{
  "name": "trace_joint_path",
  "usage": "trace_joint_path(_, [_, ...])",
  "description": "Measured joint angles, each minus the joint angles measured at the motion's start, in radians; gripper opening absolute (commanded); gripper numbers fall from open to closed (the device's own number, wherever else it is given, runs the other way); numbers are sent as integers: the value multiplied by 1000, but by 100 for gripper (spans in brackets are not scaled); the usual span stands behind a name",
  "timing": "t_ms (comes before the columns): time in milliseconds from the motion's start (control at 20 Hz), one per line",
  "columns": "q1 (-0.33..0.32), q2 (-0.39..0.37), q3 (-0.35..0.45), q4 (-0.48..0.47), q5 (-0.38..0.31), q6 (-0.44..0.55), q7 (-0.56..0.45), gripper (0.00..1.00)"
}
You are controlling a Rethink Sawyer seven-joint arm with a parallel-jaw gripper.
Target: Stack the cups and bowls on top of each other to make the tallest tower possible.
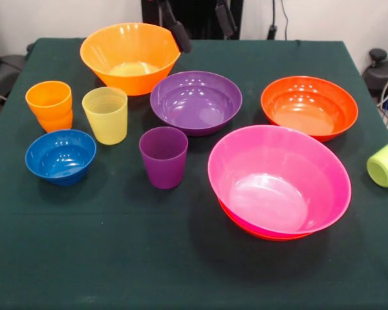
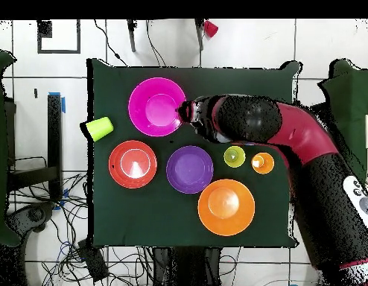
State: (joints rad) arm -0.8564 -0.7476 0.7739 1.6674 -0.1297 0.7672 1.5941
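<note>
My gripper [image 1: 202, 23] hangs open and empty high above the near half of the table, beside the pink bowl; the large yellow-orange bowl [image 1: 129, 57] is at the far table edge. The wide purple bowl [image 1: 196, 102] sits mid-table, with a shallow red-orange bowl [image 1: 309, 107] to its right. The pink bowl [image 1: 278, 178] rests nested in a second red-orange bowl [image 1: 246, 227] at the near right. The orange cup [image 1: 49, 106], yellow cup [image 1: 105, 115], small blue bowl [image 1: 60, 156] and purple cup [image 1: 163, 157] stand upright on the left. The lime green cup [image 1: 385, 162] lies on its side at the right edge.
The table [image 1: 116, 258] has a dark green cloth. In the overhead view my arm [image 2: 291, 134] reaches across the table and hides the purple cup and blue bowl. The pink bowl [image 2: 156, 106] and green cup [image 2: 100, 128] show there.
</note>
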Motion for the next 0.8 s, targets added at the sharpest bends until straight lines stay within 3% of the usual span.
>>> trace_joint_path(400, [-29,-12,-3,23,-41,0,0,100])
trace_joint_path(800, [-95,-90,-4,110,-109,0,0,100])
